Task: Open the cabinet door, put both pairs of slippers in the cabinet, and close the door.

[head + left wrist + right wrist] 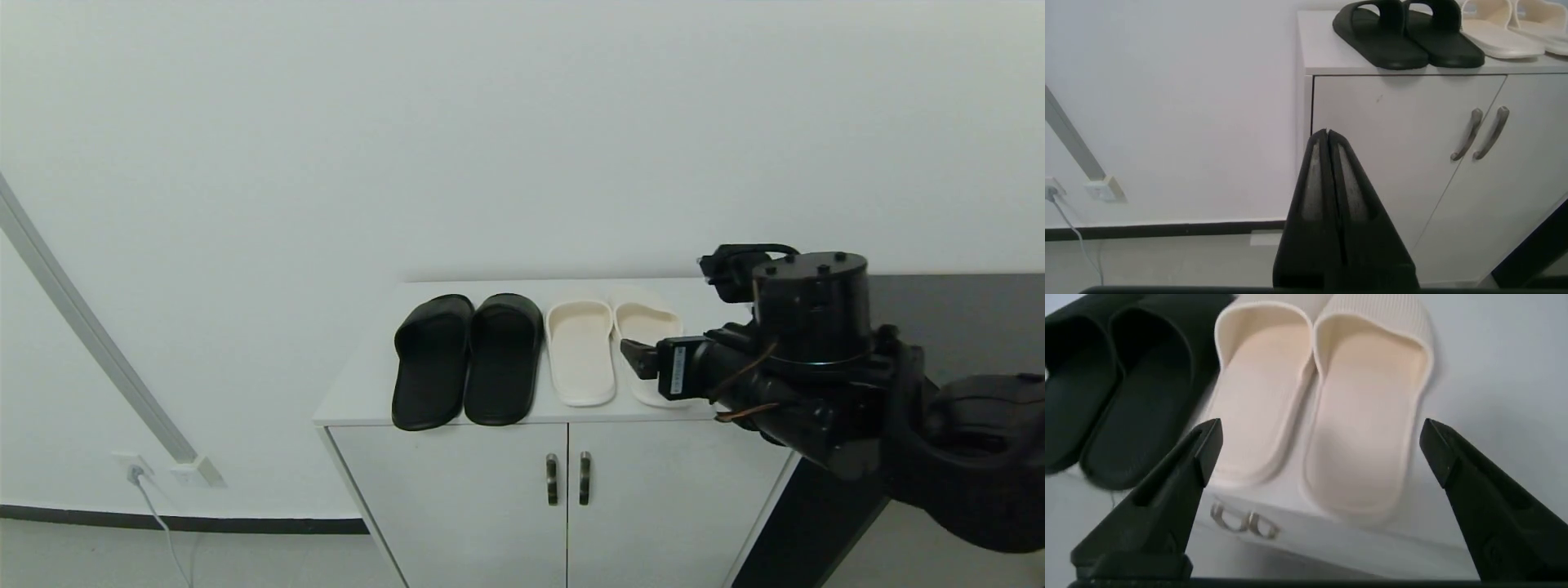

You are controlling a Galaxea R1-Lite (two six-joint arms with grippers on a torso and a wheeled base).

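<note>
Slippers [504, 359]: four, making two pairs, lying side by side in one row on the cabinet top [359, 396], ends reaching its front edge. Black pair [433, 359] is sitting toward the left edge, cream pair [581, 351] just beside it, right of centre. Doors [457, 506]: two, both standing closed, with two handles [553, 478] flanking the middle seam. Right pincer [1320, 433] is hanging above the cream pair at the front edge, fingers spread apart. Left pincer [1327, 139] is hanging low off the front left corner, fingers pressed together, well apart from the slippers.
</note>
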